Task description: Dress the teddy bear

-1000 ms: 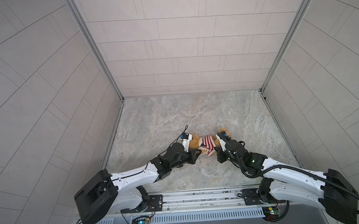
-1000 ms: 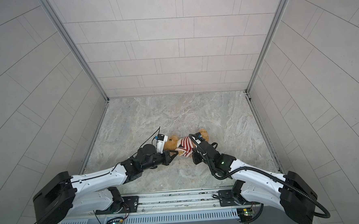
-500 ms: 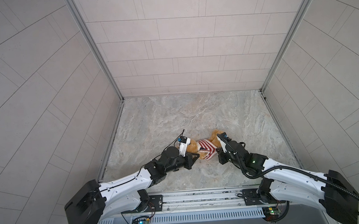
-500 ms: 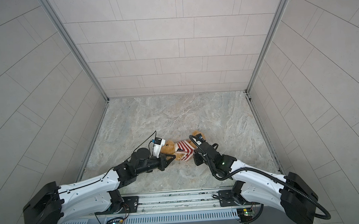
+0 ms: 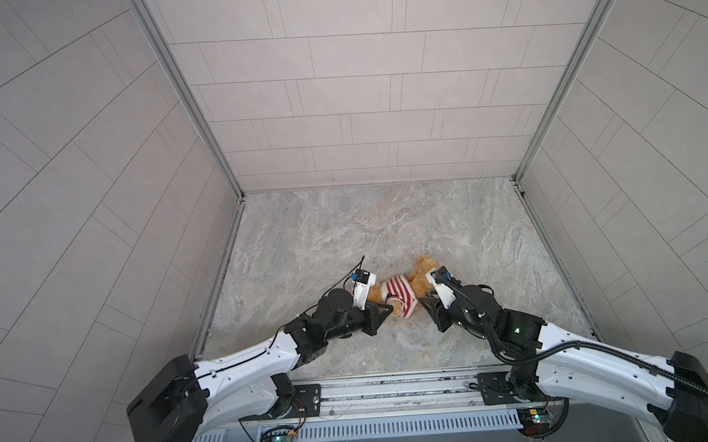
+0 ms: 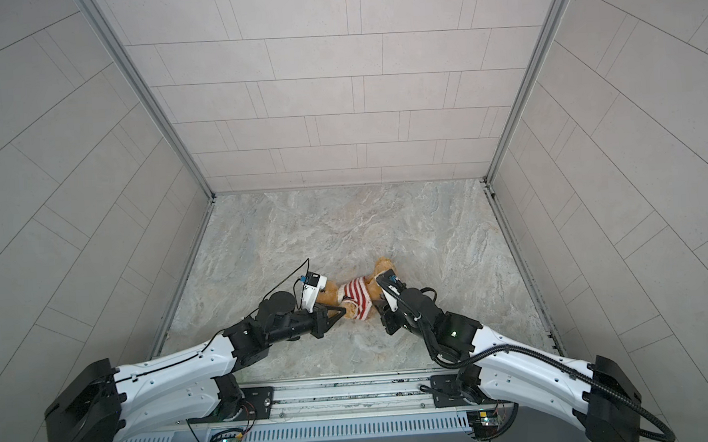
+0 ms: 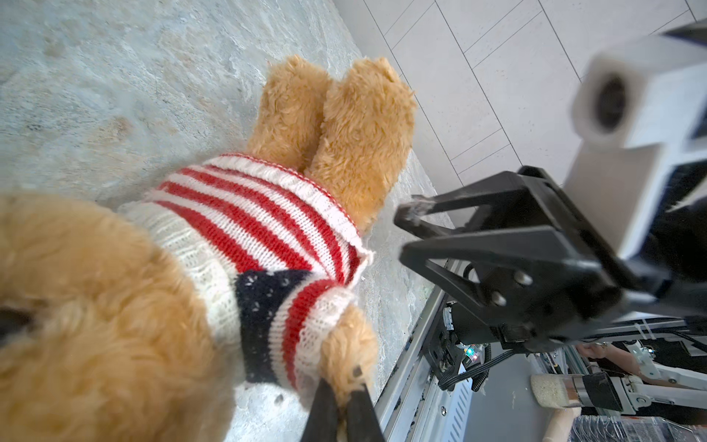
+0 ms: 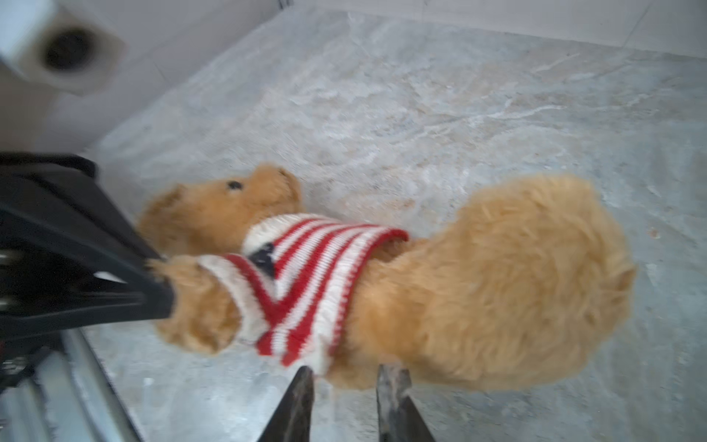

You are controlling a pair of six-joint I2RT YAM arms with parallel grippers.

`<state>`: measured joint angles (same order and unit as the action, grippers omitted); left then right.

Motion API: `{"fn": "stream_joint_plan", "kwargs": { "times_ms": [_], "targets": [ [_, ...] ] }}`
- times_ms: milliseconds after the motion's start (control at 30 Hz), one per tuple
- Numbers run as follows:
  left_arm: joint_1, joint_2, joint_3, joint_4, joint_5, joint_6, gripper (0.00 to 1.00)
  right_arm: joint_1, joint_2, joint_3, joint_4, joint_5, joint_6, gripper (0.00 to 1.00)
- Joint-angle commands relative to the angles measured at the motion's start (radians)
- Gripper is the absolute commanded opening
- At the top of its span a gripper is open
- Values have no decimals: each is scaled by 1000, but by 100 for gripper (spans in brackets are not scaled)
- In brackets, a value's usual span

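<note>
**Teddy bear lying in its striped sweater, held by one paw**

The teddy bear (image 5: 421, 270) lies on the desk (image 5: 344, 231) near its front middle, between the two arms, with its head toward the left arm and its legs toward the right. The sweater (image 7: 260, 222) covers its trunk. The left pincer (image 7: 341, 382) is clenched on the paw poking out of a sleeve. The right pincer (image 8: 346, 373) is released, its jaws parted just beside the sweater's hem and gripping nothing. The bear looks light, soft and floppy, so it will likely sag and slide on the smooth stone. A limb offers a firm pinch, whereas loose fur would probably slip. The stretchy ribbed hem seems the best place to tug, though thin tips may snag the yarn.
</note>
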<state>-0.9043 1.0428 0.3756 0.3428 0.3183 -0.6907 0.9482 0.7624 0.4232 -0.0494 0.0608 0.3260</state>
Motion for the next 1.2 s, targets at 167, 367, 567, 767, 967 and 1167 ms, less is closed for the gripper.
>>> {"fn": "stream_joint_plan", "kwargs": {
  "times_ms": [167,367,567,767,967,1167],
  "targets": [
    [4,-52,70,-46,22,14,0,150,-18,42,33,37,-220,48],
    [4,-49,90,-63,43,5,0,193,162,113,65,66,-276,46],
    [4,-46,101,-101,49,18,0,193,228,112,135,100,-294,43],
    [4,-38,114,-109,69,16,0,193,281,125,147,116,-310,40],
    [2,-37,127,-126,76,18,0,193,338,137,172,119,-324,37],
    [-5,-42,123,-149,64,20,0,193,337,134,201,133,-330,12]
  ]
}}
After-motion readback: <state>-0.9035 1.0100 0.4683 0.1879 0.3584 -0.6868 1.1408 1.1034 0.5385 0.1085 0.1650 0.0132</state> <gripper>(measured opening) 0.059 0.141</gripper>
